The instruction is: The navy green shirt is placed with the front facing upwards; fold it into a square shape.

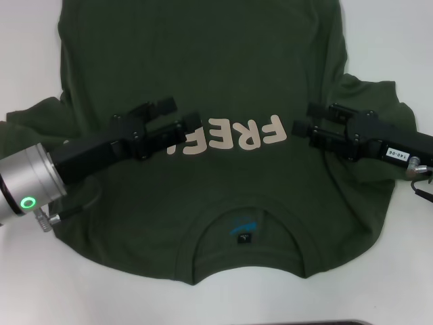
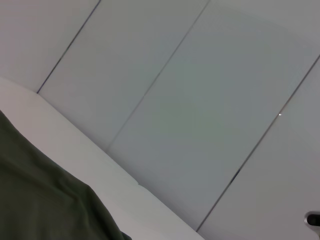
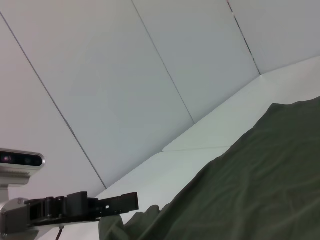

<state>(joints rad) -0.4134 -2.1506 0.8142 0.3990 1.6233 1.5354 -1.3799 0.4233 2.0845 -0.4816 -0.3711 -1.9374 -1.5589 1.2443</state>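
White counter [image 1: 27, 54] carries the navy green shirt [image 1: 223, 196]; left pincer [image 1: 181, 114] and right pincer [image 1: 302, 118] hover wide open, empty, and risk bunching the cloth.

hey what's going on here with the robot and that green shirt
A two-armed robot is set up to fold the navy green shirt, which lies spread flat, front up, on a white table, collar nearest the robot and cream letters across the chest. The left gripper and the right gripper both hover over the chest area with fingers open, pointing toward each other. Neither holds any fabric, and no fold has been made yet.
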